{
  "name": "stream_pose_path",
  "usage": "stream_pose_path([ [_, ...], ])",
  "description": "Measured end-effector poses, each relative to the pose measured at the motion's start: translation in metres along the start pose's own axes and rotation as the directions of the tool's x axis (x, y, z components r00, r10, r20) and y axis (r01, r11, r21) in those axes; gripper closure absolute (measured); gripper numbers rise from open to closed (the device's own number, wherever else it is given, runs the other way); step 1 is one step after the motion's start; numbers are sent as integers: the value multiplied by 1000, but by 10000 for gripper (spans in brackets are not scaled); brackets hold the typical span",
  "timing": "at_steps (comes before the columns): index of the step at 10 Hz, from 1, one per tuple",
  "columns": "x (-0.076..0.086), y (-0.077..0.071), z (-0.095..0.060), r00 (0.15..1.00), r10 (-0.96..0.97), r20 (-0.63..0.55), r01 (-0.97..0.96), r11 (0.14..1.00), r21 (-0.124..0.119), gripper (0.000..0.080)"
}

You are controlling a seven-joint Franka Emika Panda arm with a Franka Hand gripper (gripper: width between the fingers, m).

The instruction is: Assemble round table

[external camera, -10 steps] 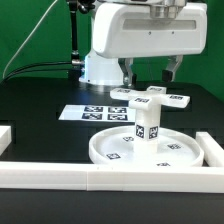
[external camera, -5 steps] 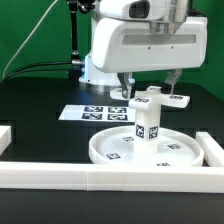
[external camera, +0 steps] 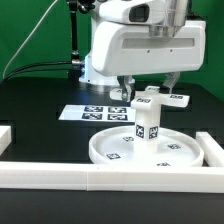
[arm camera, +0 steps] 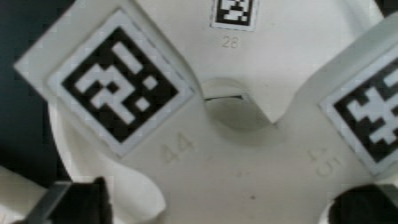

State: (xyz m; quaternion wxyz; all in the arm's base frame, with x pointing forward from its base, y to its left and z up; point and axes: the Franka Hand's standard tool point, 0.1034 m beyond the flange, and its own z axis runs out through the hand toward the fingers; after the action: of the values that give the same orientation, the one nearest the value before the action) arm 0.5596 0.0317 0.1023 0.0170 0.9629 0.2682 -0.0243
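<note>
The large round disc [external camera: 108, 150] lies on the black table with the short cylinder post [external camera: 148, 128] standing upright on it. The four-armed cross piece [external camera: 152, 98] sits level on top of the post. My gripper [external camera: 150, 88] is low over the cross piece, one finger on each side of its hub, jaws spread wide. In the wrist view the cross piece [arm camera: 231, 110] fills the picture, with two tagged arms and the post showing between them. The gripper [arm camera: 222, 205] straddles it, and the dark fingertips [arm camera: 80, 205] stand at the piece's edges. No grip shows.
The marker board [external camera: 85, 113] lies behind the disc toward the exterior view's left. Long white rails run along the front [external camera: 60, 178] and at the exterior view's right [external camera: 212, 150]. The robot base [external camera: 100, 68] stands behind.
The gripper has come down from above the cross piece until its fingers are level with it. Since half a second ago almost nothing has moved.
</note>
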Motion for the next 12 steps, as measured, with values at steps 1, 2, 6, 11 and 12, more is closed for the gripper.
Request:
stream_pose_path([
  [1, 0, 0, 0, 1000, 4, 0, -4, 1000, 0, 363],
  [2, 0, 0, 0, 1000, 11, 0, -11, 1000, 0, 363],
  [6, 0, -1, 0, 979, 204, -3, -204, 979, 9, 363],
  [11, 7, -7, -1, 560, 828, 2, -827, 559, 64, 361],
  [12, 7, -7, -1, 502, 865, -15, -862, 502, 70, 361],
])
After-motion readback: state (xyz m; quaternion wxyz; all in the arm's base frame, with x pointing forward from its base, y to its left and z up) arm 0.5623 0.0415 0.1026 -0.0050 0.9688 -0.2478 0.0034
